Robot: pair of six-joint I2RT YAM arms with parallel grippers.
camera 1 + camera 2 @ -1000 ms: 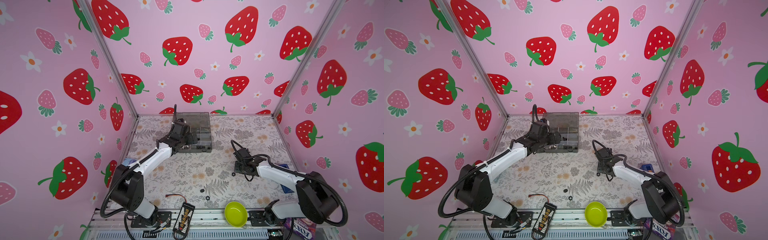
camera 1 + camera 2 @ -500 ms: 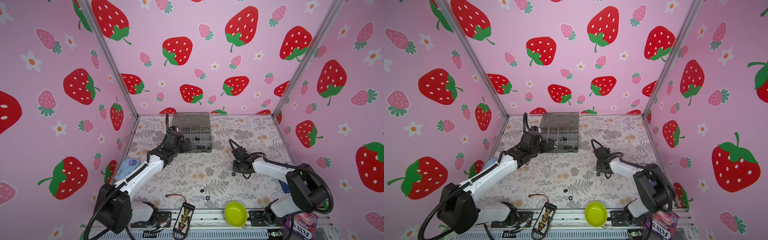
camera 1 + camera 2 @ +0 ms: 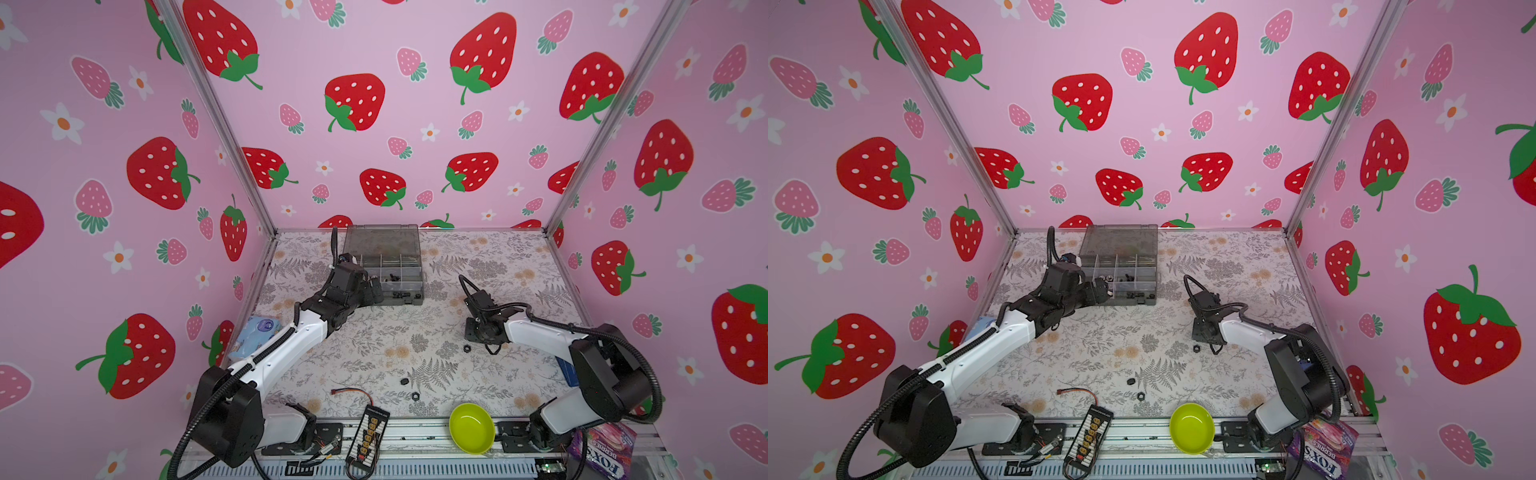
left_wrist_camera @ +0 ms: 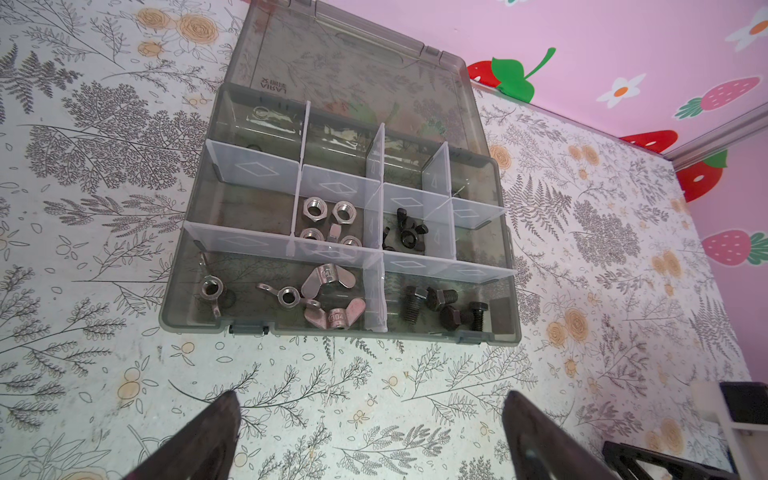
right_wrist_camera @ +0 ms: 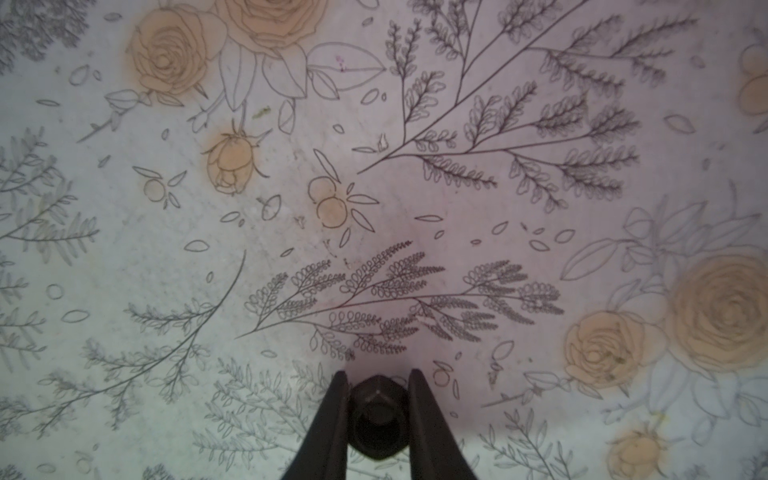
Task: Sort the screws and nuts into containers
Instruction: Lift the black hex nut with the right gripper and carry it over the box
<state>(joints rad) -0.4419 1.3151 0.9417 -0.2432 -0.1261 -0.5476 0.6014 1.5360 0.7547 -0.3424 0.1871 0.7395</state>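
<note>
The right hand points down at the flowered bench and pinches a black hex nut, one finger pressed against each side of it. The nut sits on the bench with its hole facing up. In a top view, two more small black pieces lie loose on the bench, well apart from this hand and on the side toward the front rail.

The left hand is spread wide and holds nothing. Just ahead of its fingertips stands the smoky-grey organizer box, with its lid folded back. The row of compartments nearest this hand holds silver wing nuts and, beside them, black bolts. The row beyond holds silver hex nuts and black wing nuts.
</note>
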